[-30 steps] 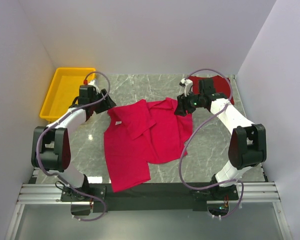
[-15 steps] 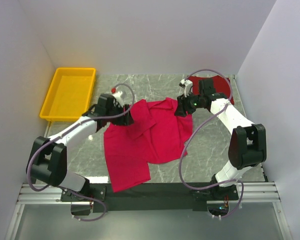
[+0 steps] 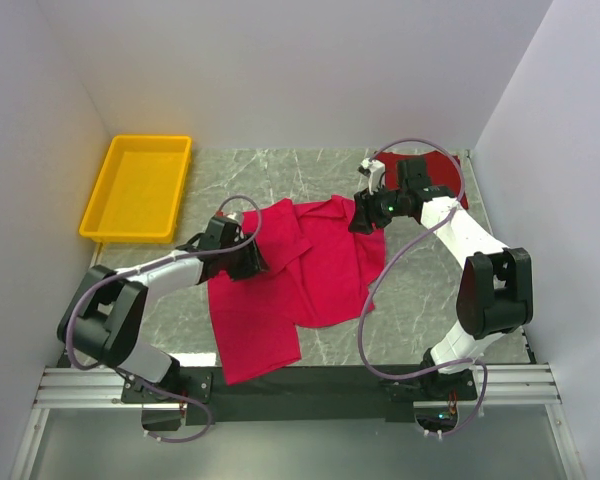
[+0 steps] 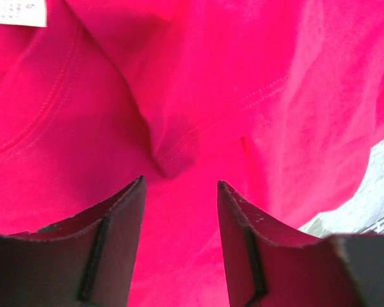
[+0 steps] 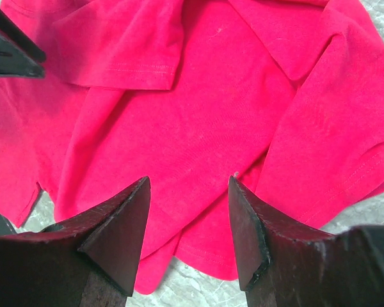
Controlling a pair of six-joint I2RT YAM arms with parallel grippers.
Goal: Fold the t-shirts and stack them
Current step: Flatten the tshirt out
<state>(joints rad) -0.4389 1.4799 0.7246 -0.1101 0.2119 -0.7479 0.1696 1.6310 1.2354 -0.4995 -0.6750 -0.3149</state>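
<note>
The bright pink shirt [image 3: 315, 275] lies rumpled in the middle of the table [image 3: 300, 170]. The left gripper [image 3: 252, 262] is over its left side, fingers apart, holding nothing. The right gripper [image 3: 363, 218] sits at its far edge, also apart and empty. The dark red shirt [image 3: 445, 165] lies in the back right corner.

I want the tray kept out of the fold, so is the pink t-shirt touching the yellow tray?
Apart. The top view shows a strip of bare marble table between the yellow tray and the nearest edge of the pink t-shirt.
</note>
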